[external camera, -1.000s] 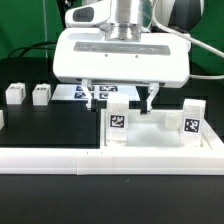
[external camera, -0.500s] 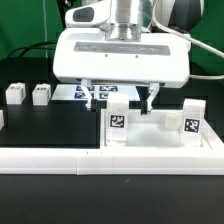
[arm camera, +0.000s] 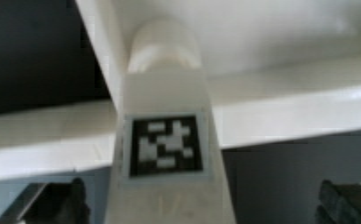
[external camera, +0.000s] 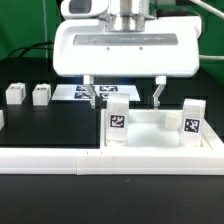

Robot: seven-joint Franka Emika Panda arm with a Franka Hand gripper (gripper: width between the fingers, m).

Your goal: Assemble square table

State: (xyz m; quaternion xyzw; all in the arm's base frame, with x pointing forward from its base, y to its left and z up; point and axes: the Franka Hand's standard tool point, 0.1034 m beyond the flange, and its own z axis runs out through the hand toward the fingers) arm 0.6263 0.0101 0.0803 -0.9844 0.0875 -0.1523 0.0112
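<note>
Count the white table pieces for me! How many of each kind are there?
Upright legs at the table top: 2
Loose legs on the exterior view's left: 3
Table top: 1
Total: 6

Robotics laboratory bench. A matte black worktop (external camera: 50,125) stands before a plain green backdrop (external camera: 25,30) on the far side. A robot arm's two-finger gripper (external camera: 124,100), under a broad white housing, hangs over the middle of the bench with its fingers spread apart. Black-and-white square tags of the kind used for camera tracking appear throughout: on the marker board (external camera: 70,92) lying flat toward the far side, and on the white block legs (external camera: 118,122), one of which shows its tag at close range in the wrist view. A long white low rail (external camera: 60,157) bounds the near edge of the work area. All parts are plain white plastic.
</note>
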